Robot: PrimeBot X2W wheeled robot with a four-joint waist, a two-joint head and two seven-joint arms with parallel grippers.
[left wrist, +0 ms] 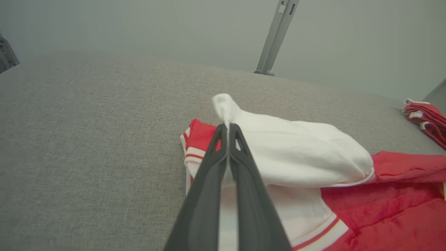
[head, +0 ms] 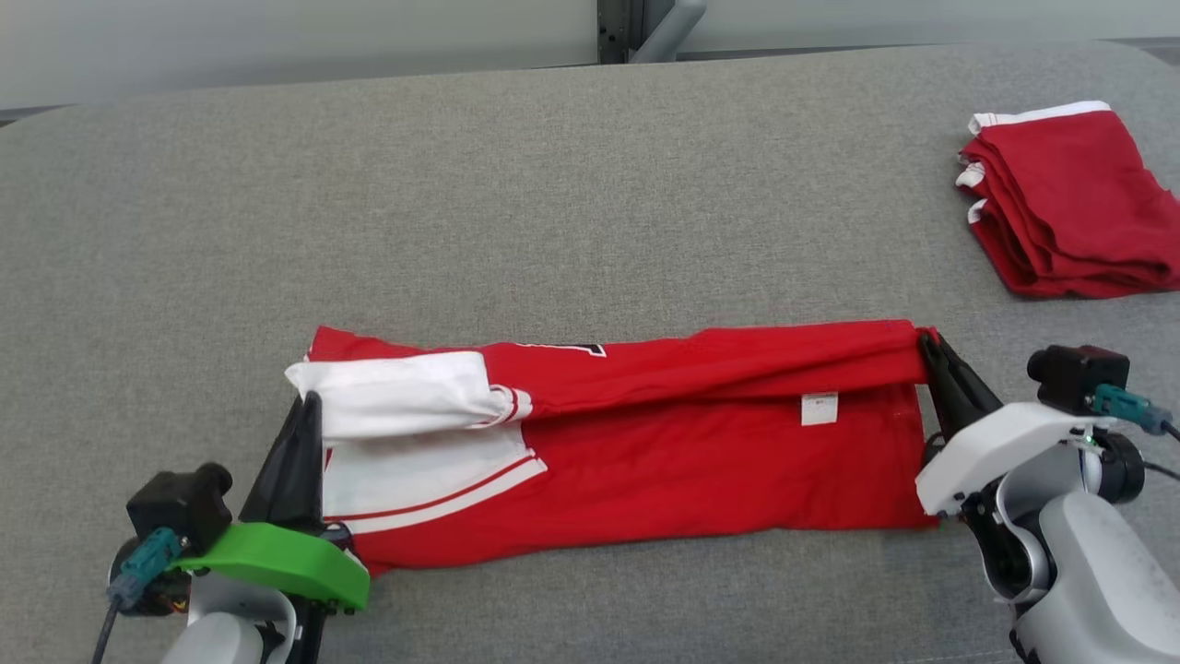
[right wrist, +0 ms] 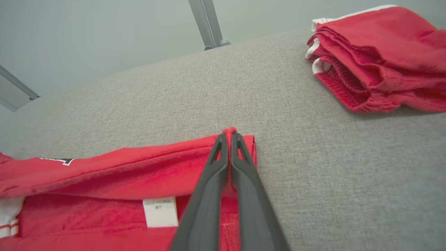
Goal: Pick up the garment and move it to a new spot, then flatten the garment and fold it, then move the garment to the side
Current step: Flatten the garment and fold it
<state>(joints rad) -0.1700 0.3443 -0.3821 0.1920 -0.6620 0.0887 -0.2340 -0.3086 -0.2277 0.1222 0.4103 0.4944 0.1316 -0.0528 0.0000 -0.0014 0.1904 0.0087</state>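
A red garment (head: 664,433) with white sleeves lies stretched across the grey cushion, its far long edge lifted and folded toward me. My left gripper (head: 309,401) is shut on the white sleeve corner (left wrist: 226,108) at the garment's left end. My right gripper (head: 926,339) is shut on the red corner (right wrist: 230,131) at the garment's right end. A white label (right wrist: 160,212) shows on the inner side near the right end. In the wrist views each pair of dark fingers (left wrist: 228,130) (right wrist: 229,139) pinches cloth at the tips.
A stack of folded red garments (head: 1069,203) with white trim lies at the back right of the cushion, also in the right wrist view (right wrist: 379,59). A grey metal post (head: 664,28) stands behind the cushion's far edge. Bare grey cushion (head: 461,203) stretches beyond the garment.
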